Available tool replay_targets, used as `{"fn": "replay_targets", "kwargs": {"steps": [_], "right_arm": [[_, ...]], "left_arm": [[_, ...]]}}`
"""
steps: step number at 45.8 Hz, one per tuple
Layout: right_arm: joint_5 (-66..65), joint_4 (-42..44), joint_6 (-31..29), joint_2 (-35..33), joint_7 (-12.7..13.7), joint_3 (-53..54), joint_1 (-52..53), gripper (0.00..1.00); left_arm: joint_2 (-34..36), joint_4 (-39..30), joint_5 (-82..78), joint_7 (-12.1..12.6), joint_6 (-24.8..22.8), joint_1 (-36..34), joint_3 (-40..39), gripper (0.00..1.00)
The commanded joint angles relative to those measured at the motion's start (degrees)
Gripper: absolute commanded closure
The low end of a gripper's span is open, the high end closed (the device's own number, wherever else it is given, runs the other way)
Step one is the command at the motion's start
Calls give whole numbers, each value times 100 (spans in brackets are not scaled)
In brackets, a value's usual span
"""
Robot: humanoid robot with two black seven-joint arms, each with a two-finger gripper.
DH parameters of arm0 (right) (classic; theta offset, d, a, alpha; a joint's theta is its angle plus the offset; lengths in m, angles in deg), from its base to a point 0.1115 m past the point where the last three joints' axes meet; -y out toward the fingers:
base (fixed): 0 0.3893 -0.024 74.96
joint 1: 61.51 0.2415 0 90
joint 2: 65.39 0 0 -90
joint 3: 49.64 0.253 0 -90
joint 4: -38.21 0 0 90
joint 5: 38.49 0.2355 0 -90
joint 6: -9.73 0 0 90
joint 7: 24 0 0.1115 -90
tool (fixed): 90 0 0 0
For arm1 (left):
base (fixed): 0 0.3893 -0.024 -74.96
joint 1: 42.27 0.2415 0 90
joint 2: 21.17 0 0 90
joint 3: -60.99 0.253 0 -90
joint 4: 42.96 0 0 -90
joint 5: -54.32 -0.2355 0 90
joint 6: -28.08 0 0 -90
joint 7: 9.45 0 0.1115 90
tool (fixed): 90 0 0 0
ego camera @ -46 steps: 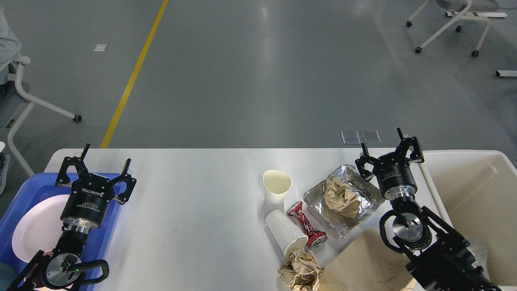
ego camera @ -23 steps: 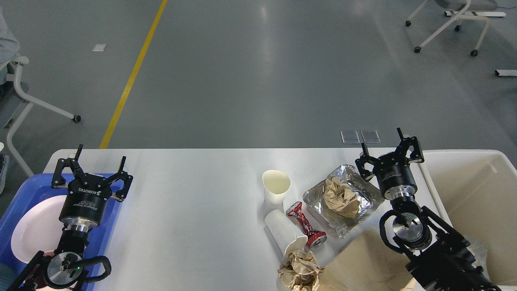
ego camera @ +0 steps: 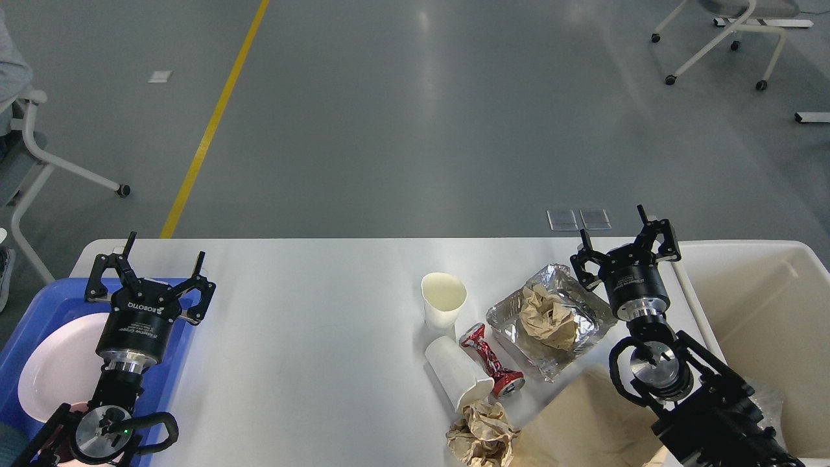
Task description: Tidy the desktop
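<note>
The white desktop (ego camera: 311, 305) fills the lower view. On its right half stand an upright cream paper cup (ego camera: 443, 298), a white cup on its side (ego camera: 458, 372), a crushed red can (ego camera: 491, 360), a foil tray (ego camera: 551, 322) holding crumpled brown paper, a brown paper ball (ego camera: 482, 433) and a flat brown paper sheet (ego camera: 583, 425). My left gripper (ego camera: 164, 253) is open and empty above the far edge of a blue tray (ego camera: 39, 305). My right gripper (ego camera: 613, 227) is open and empty, just behind the foil tray.
The blue tray at the left holds a white plate (ego camera: 58, 363). A cream plastic bin (ego camera: 765, 311) stands at the table's right end. Chairs (ego camera: 720, 39) stand on the grey floor beyond; a yellow line (ego camera: 214, 117) runs across it.
My left gripper has moved a little to the left and back, over the blue tray's far edge. The right arm and the objects have not moved.
</note>
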Motion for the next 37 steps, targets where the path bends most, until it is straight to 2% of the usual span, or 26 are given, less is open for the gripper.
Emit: {"fn": "replay_targets", "kwargs": {"steps": [1,23,37], "right_arm": [[-64,-8,0,0,0,-17,0,0],[23,-290,62,-123,18,712,-53,0],[-39,-255,97,-61,70,659,-18,0]], "left_arm": [[-9,0,0,0,0,0,-9,4],[0,0,0,9,-9,0,0,4],[0,0,0,9,-9,0,0,4]]}}
